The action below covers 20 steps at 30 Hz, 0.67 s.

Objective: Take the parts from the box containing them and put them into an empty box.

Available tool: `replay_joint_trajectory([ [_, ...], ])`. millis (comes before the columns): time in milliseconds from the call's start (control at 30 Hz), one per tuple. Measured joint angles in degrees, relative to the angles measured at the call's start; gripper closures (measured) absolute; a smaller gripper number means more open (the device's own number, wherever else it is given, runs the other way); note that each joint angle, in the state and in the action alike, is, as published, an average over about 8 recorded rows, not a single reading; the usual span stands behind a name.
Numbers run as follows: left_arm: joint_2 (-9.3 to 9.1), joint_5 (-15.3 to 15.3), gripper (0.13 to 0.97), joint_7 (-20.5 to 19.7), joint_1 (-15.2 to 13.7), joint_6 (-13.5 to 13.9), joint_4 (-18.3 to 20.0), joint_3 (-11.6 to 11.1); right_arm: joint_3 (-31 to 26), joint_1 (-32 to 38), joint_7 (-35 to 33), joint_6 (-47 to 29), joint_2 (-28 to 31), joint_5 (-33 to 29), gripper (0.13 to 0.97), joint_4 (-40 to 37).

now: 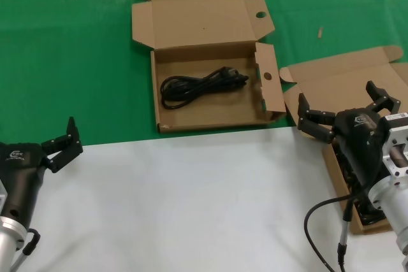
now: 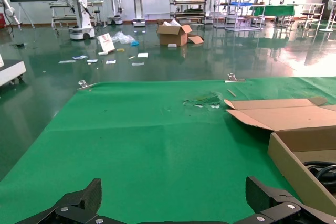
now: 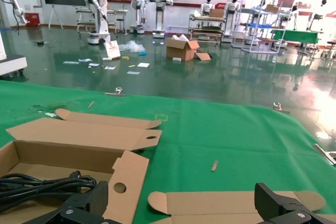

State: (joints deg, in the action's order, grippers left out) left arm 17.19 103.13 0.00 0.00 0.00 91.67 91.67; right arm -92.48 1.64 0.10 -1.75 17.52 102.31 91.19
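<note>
So you're looking at two cardboard boxes on the worktop. The box with the round holes in its flaps (image 1: 210,90) is sitting in the middle with its lid folded back, and one black cord (image 1: 201,86) is already lying coiled inside it, long axis running roughly left-right with a slight tilt. The other box (image 1: 347,93), the plain-flapped one, is off on your right, and most of its tray is hidden behind the right arm. You can just make out dark cord bundles (image 1: 366,211) down in it beside the arm, but how many is hard to tell.

Your right tool (image 1: 347,114) is hovering right over that plain box, fingers spread wide, nothing between them. In the right wrist view you're seeing both dark fingertips (image 3: 79,208) well apart at the edge of the picture, with the holed box and its cord ahead.

Your left tool (image 1: 62,144) is sitting at the near left over the white part of the worktop, also spread and holding nothing, well apart from both boxes.

So the bit that matters: the cords you're after are lying directly under and slightly behind the right tool, toward the robot's body, while the left arm is nowhere near. My guess is the right arm is doing the next pick, and it's needing to come down and back a bit, closing across the bundle rather than along it.
</note>
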Motion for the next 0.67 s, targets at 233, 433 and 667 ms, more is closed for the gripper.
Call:
replay_joint_trajectory([
  [233, 0.00, 0.0, 0.132, 0.0, 0.0, 0.0, 0.0, 0.0, 0.0, 0.0, 0.0, 0.0, 0.0, 0.0, 0.129, 0.0],
  [433, 0.00, 0.0, 0.132, 0.0, 0.0, 0.0, 0.0, 0.0, 0.0, 0.0, 0.0, 0.0, 0.0, 0.0, 0.129, 0.0],
  [667, 0.00, 0.0, 0.132, 0.0, 0.0, 0.0, 0.0, 0.0, 0.0, 0.0, 0.0, 0.0, 0.0, 0.0, 0.129, 0.0],
])
